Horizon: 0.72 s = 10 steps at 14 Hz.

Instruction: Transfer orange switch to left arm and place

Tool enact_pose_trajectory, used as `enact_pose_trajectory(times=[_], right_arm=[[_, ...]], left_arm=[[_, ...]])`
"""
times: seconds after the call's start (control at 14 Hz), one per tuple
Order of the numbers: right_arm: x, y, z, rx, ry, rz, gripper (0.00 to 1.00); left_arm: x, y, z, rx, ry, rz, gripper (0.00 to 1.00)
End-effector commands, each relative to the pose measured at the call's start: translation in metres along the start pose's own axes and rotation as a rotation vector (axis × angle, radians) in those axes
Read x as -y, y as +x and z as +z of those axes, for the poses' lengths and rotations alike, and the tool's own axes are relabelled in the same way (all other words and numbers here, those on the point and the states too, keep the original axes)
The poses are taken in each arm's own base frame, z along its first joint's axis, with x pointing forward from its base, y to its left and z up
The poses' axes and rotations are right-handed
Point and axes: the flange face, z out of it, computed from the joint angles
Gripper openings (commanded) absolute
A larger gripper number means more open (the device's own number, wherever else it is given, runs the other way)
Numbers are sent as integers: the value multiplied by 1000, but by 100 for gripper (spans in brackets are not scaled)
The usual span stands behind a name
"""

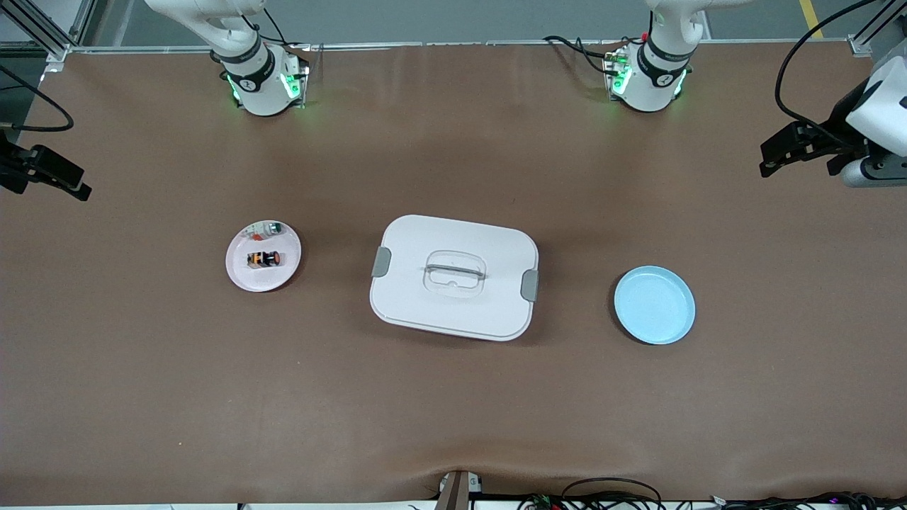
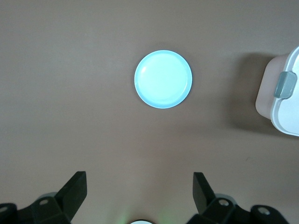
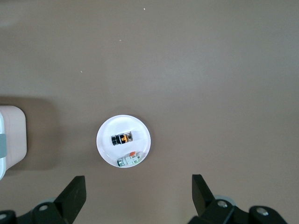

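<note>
The orange switch point(image 1: 263, 259) lies on its side on a pale pink plate point(image 1: 244, 276) toward the right arm's end of the table. It also shows in the right wrist view point(image 3: 122, 138). The white box point(image 1: 453, 276) stands shut in the middle of the table. My right gripper point(image 1: 74, 180) hangs high, open and empty, at the right arm's end of the table; its wrist view point(image 3: 138, 182) looks down on the plate point(image 3: 106, 140). My left gripper point(image 1: 769, 161) hangs high at the left arm's end, open and empty point(image 2: 138, 179).
A small green-capped whitish component point(image 1: 270, 228) lies on the pink plate beside the switch. An empty blue plate point(image 1: 654, 304) sits between the box and the left arm's end. Cables lie along the table edge nearest the front camera.
</note>
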Motion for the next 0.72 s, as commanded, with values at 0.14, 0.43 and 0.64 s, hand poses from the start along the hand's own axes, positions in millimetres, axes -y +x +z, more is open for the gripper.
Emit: enact_pose_trajectory(times=[0.14,0.43,0.64], right_arm=[[-32,22,39,58,31,50,100],[-16,40,82,130,-4,-133,100],[-7,43,109,163,22,-128,100]], left_arm=[[2,-1,-4,-14,5,12,100],[2,-1,-4,-14,5,13,100],[2,1,-2,-17,3,12,100]])
